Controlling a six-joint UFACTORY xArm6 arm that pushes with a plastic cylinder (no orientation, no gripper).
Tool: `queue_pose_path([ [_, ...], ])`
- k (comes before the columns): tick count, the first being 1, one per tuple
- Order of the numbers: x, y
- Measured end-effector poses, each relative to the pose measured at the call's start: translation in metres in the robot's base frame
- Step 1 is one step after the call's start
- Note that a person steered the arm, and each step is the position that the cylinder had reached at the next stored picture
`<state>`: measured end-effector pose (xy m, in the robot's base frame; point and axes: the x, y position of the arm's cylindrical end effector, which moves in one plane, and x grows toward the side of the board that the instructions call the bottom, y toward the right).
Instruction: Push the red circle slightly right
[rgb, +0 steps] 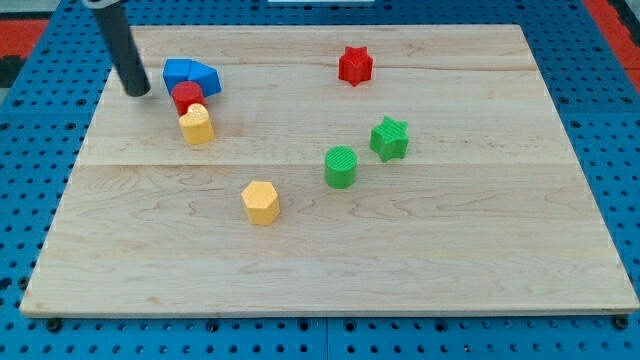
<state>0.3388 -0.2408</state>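
The red circle (186, 97) sits near the board's top left, touching a blue block (191, 76) above it and a yellow block (197, 124) below it. My tip (136, 92) is on the board just left of the red circle, a short gap apart. The dark rod rises from it toward the view's top left.
A red star (354, 66) lies at the top centre-right. A green star (389, 138) and a green circle (340, 166) sit right of centre. A yellow hexagon (261, 202) lies below centre. The wooden board (480, 260) rests on a blue surface.
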Motion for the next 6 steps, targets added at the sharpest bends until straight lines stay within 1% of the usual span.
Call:
queue_pose_path([
  [1, 0.019, 0.025],
  [3, -0.001, 0.089],
  [5, -0.001, 0.112],
  [6, 0.022, 0.121],
])
